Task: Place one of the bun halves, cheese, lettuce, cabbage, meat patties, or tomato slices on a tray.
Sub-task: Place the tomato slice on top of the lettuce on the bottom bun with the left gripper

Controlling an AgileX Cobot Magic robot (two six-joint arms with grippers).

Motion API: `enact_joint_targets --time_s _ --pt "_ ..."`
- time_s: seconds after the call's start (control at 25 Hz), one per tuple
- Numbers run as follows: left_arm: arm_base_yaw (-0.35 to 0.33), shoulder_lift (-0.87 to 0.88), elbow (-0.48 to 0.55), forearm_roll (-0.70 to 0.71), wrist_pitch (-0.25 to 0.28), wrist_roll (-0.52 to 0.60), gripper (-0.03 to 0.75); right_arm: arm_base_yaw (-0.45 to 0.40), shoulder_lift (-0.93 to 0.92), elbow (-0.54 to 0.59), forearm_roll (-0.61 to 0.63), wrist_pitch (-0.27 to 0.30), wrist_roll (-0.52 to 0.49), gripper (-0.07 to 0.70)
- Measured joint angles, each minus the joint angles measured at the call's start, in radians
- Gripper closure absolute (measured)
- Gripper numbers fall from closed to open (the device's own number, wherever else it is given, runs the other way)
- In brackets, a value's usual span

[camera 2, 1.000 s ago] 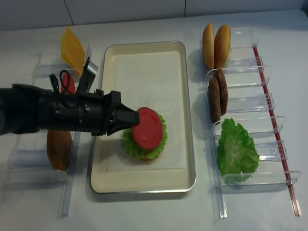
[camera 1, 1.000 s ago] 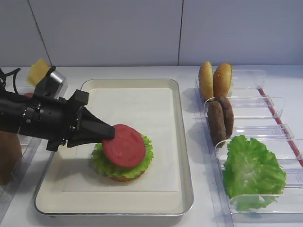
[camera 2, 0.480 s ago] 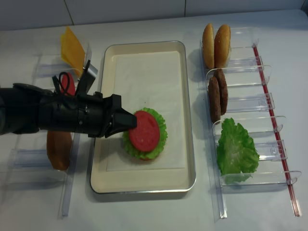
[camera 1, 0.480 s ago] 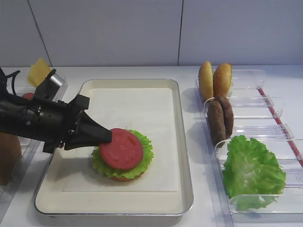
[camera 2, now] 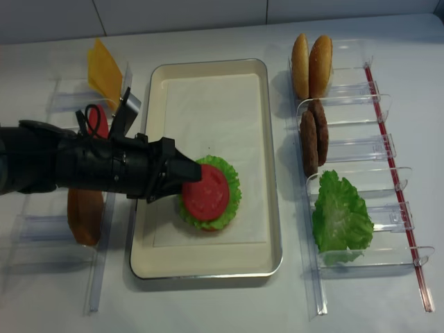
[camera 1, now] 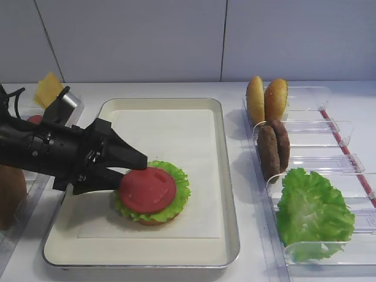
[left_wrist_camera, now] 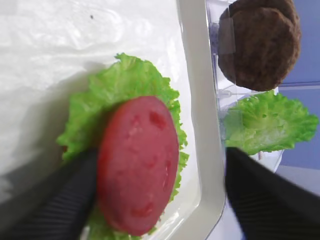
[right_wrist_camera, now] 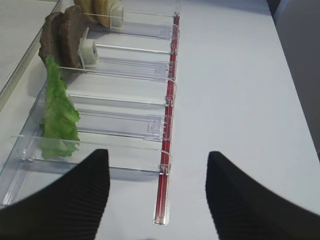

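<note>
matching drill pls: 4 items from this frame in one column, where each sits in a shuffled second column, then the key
1. tomato slice
2. meat patties
3. cheese
4. loose lettuce leaf

A. upright in a clear bin left of the tray
B. flat on the lettuce stack in the tray
C. in the near right-hand bin
D. on edge in a bin just in front of the bun halves

Pairs: 1-B, 2-D, 3-A, 4-C

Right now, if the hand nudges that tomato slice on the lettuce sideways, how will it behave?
The tomato slice looks smooth and thin, so it would probably slide rather than roll. It lies flat on ruffled lettuce, an uneven bed, so it may tilt or drag the leaf along. It seems to keep its disc shape, so it is likely fairly stiff.
</note>
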Motion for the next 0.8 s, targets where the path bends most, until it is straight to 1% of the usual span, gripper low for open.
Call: enact_joint_targets --time_s 0.08,0.12,0.2,0.32,0.4,0.56,0.8 --pt "0.0 0.0 0.0 0.0 0.0 0.0 0.195 0.0 0.0 0.0 0.0 0.0 0.0 0.182" --pt "0.0 0.0 0.0 0.0 0.0 0.0 0.169 0.0 0.0 0.0 0.0 0.0 0.0 0.182" --pt "0.0 0.0 0.0 0.0 0.0 0.0 0.147 0.0 0.0 0.0 0.0 0.0 0.0 0.182" --pt "0.0 0.0 -0.002 0.009 0.0 0.0 0.139 0.0 0.0 0.0 0.0 0.0 0.0 0.182" --pt "0.0 0.0 -0.02 0.047 0.0 -0.009 0.139 0.0 0.0 0.0 0.0 0.0 0.0 0.182" --pt "0.0 0.0 -0.083 0.143 0.011 -0.079 0.139 0.0 0.0 0.0 0.0 0.0 0.0 0.182" --pt "0.0 0.0 -0.198 0.301 0.058 -0.194 0.139 0.0 0.0 0.0 0.0 0.0 0.0 0.182"
